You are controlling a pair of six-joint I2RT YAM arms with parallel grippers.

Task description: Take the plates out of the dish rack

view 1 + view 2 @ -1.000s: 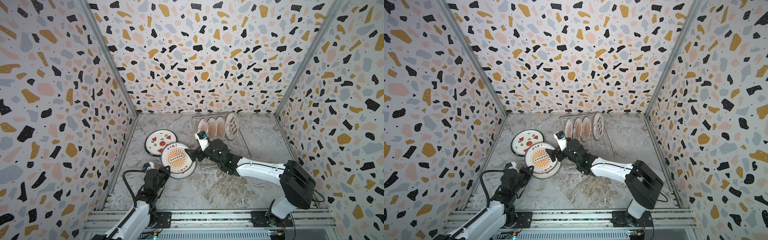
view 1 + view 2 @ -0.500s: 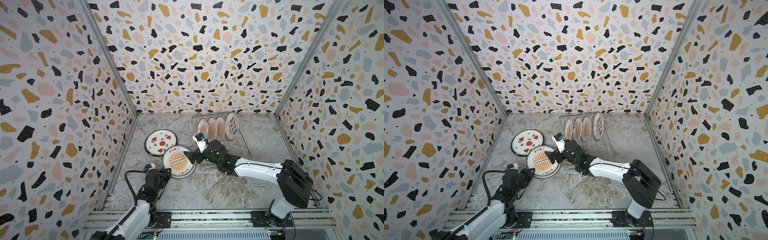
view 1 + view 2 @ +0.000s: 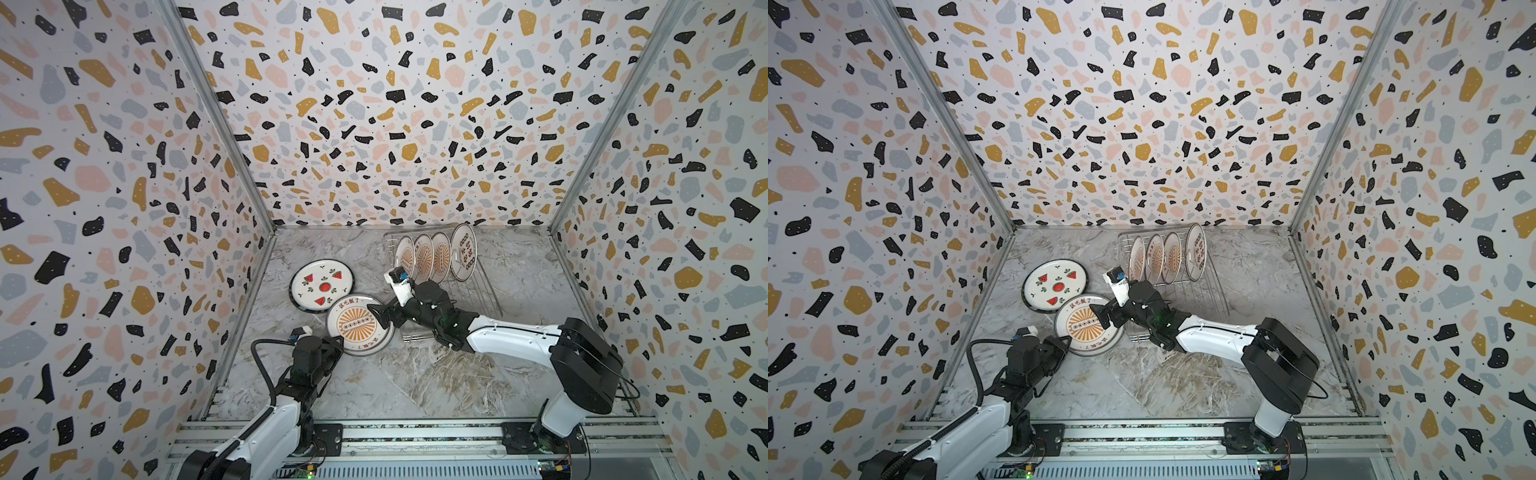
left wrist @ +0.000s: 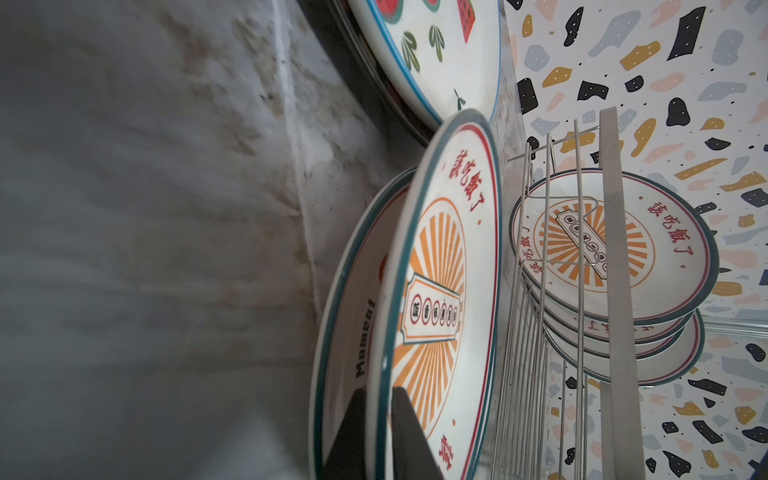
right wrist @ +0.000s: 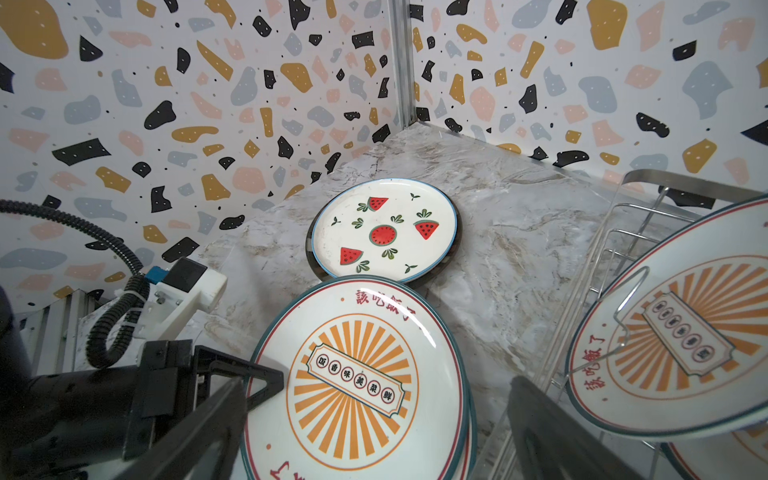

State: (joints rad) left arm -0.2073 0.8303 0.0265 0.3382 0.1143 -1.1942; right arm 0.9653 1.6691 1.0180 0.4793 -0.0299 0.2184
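Left claw [image 4: 376,440] pinching near rim of top sunburst plate [image 3: 360,325], which lies atop another plate [image 4: 349,299] on table [image 3: 415,374] | right claw [image 3: 379,316] spread wide above its rack-side edge | four plates [image 3: 436,258] upright in dish rack [image 3: 482,293]

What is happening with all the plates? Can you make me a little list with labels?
rack: four plates standing in it
watermelon plate: flat on the table, out of the rack
sunburst plate: lying on another plate, beside the watermelon plate
left gripper: straddles the sunburst plate's rim; grip unclear
right gripper: open, empty, at the sunburst plate's edge nearest the rack
left to unload: four plates
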